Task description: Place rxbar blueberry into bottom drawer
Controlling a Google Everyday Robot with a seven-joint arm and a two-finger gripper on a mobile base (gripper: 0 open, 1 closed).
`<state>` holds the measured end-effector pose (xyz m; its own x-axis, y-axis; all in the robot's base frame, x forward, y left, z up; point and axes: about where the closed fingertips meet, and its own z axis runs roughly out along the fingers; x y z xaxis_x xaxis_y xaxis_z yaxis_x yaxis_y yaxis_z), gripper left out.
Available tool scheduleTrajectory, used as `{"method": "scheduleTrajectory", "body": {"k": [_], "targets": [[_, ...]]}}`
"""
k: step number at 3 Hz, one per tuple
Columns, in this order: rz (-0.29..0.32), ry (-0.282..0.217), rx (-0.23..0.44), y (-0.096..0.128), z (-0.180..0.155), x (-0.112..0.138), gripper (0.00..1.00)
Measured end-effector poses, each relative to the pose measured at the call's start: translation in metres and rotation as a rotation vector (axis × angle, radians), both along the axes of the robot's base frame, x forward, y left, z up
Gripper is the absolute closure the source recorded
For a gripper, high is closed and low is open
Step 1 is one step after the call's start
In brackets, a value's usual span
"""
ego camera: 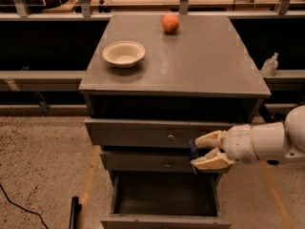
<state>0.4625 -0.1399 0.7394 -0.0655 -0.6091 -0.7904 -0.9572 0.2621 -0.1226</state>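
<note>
a: spotting a white bowl left on the cabinet top, bottom drawer pulled open down low, orange at the back.
b: yep, then rxbar blueberry pinched tight in the gripper, held higher than the open drawer, near its right side.

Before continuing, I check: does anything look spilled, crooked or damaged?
Nothing stands out. The pincer holds the rxbar blueberry in front of the upper drawers; the bottom drawer is open; the bowl stands upright.

Rounded white arm ends in cream-fingered claw before middle drawer.
</note>
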Motion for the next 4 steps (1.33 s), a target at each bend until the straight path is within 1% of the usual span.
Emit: {"method": "scheduleTrajectory", "body": {"k": [1,2,3,4], "targets": [[0.006,0.014,0.085,-0.005,-0.067,0.007,1.0],[0.056,0.02,0.116,-0.01,-0.145,0.024,1.0],[0.099,0.035,0.044,0.003,-0.224,0.038,1.0],[0.043,-0.001,0.01,-0.001,-0.234,0.057,1.0]]}}
